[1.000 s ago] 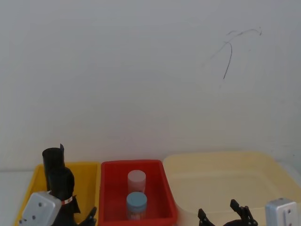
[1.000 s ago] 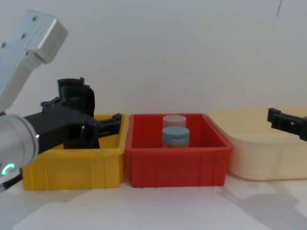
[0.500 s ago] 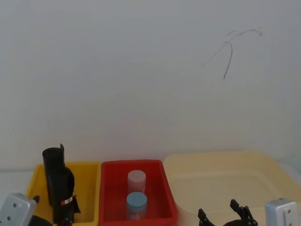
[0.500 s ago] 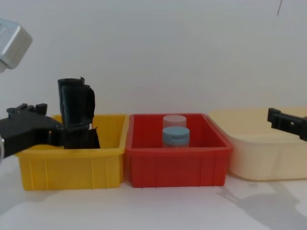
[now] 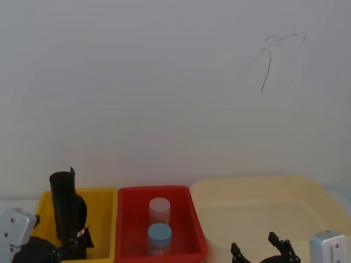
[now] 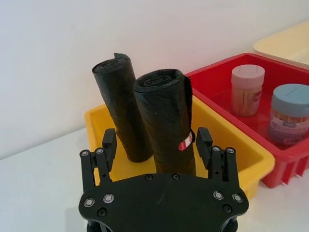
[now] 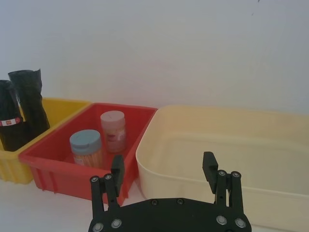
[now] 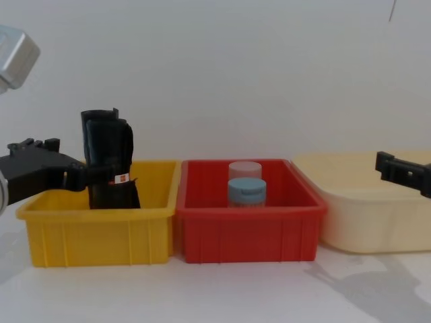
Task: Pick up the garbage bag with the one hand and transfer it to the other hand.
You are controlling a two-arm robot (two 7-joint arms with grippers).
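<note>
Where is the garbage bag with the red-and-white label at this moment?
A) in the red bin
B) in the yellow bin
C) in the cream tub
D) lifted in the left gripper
B: the garbage bag stands in the yellow bin beside another black roll, and the left gripper is open, not closed on it.

So the left gripper (image 8: 91, 175) pokes in from the left edge, right at the garbage bag (image 8: 121, 148), level with its red-and-white label. The bag stands upright in the yellow bin (image 8: 101, 235), tight against a second black roll (image 8: 97, 128). The red bin (image 8: 246, 235) in the middle holds a blue-lidded jar (image 8: 246, 192) with a pale-lidded jar (image 8: 244, 168) behind it. The right gripper (image 8: 387, 166) hangs over the cream tub (image 8: 363, 229) on the right.
</note>
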